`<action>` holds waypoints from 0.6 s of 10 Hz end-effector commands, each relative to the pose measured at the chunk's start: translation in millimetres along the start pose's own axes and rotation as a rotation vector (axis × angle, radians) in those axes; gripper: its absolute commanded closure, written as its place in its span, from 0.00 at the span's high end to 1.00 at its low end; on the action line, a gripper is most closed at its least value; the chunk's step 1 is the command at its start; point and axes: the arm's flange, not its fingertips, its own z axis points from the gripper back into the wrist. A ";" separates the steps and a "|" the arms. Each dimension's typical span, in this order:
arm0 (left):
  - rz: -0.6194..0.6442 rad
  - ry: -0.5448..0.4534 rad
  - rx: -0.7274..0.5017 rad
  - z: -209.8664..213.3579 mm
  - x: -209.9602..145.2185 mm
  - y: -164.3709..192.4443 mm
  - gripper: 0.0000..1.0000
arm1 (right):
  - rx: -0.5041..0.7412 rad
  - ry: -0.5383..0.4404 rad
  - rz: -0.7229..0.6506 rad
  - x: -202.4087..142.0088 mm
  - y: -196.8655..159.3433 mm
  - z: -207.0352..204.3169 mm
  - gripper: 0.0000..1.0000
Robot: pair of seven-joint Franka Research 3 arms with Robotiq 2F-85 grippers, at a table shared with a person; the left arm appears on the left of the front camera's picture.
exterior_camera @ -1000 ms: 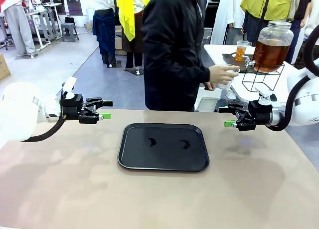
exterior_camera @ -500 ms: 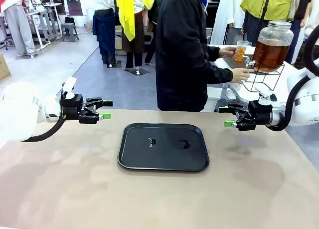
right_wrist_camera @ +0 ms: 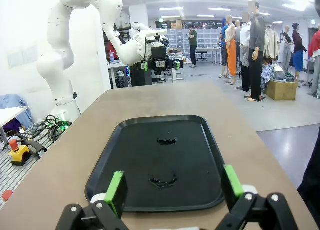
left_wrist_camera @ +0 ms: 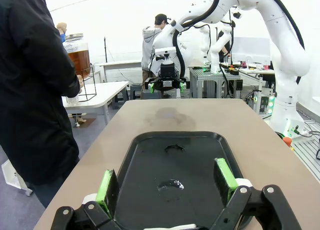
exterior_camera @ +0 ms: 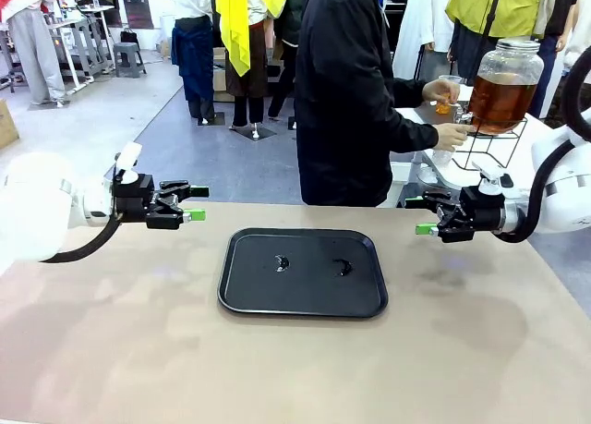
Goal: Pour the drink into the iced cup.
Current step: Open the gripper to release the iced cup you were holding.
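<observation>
A black tray (exterior_camera: 302, 272) lies flat in the middle of the tan surface (exterior_camera: 138, 350), with two small wet marks on its floor. The left gripper (exterior_camera: 195, 203) hovers above the surface to the left of the tray, well apart from it, its green-padded fingers (left_wrist_camera: 106, 186) spread wide with nothing between them. The right gripper (exterior_camera: 424, 215) hangs at the right side, likewise clear of the tray, its fingers (right_wrist_camera: 116, 188) also apart and empty. The two grippers face each other across the tray.

At the far side a person in a black jacket (exterior_camera: 349, 91) stands turned toward a white side table (exterior_camera: 434, 170) at the far right. On that table a large glass dispenser jar (exterior_camera: 504, 85) sits on a black wire stand (exterior_camera: 488, 147); the amber-brown drink (exterior_camera: 499, 102) fills most of the jar. One of the person's hands (exterior_camera: 452, 136) is at the jar's tap, and the other hand (exterior_camera: 440, 91) holds a clear plastic cup (exterior_camera: 448, 90) with some orange liquid in it, just beside the jar.
</observation>
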 end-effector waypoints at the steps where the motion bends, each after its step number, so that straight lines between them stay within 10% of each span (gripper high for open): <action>1: -0.002 0.003 0.002 -0.1 1.2 -0.6 1.00 | 0.011 0.000 0.004 2.2 0.0 -0.7 1.00; 6: -0.002 0.003 0.002 -0.1 1.2 -0.6 1.00 | 0.011 0.000 0.004 2.2 0.0 -0.7 1.00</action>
